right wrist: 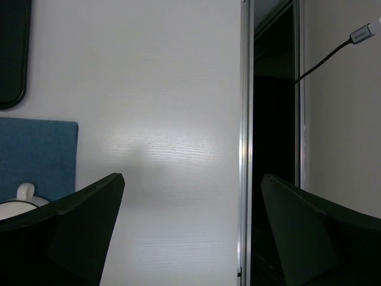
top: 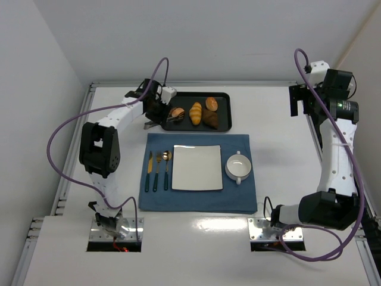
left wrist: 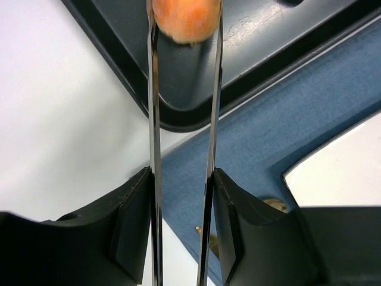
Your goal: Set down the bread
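Observation:
The bread [top: 177,112] is a small round orange bun with a paler centre, at the left end of the black tray [top: 223,122]. My left gripper [top: 156,113] is shut on metal tongs [top: 150,124]. In the left wrist view the two tong blades [left wrist: 153,119] run up from my gripper [left wrist: 181,174] and close on either side of the bun [left wrist: 186,18], over the tray's corner [left wrist: 178,119]. I cannot tell whether the bun is lifted off the tray. My right gripper [top: 300,98] is open and empty, high at the table's right edge [right wrist: 191,179].
The tray also holds a yellow ridged roll [top: 196,112], another round bun [top: 211,103] and a dark croissant [top: 209,118]. A blue mat [top: 196,196] carries a white square plate [top: 197,168], a white bowl [top: 238,168] and cutlery [top: 158,170].

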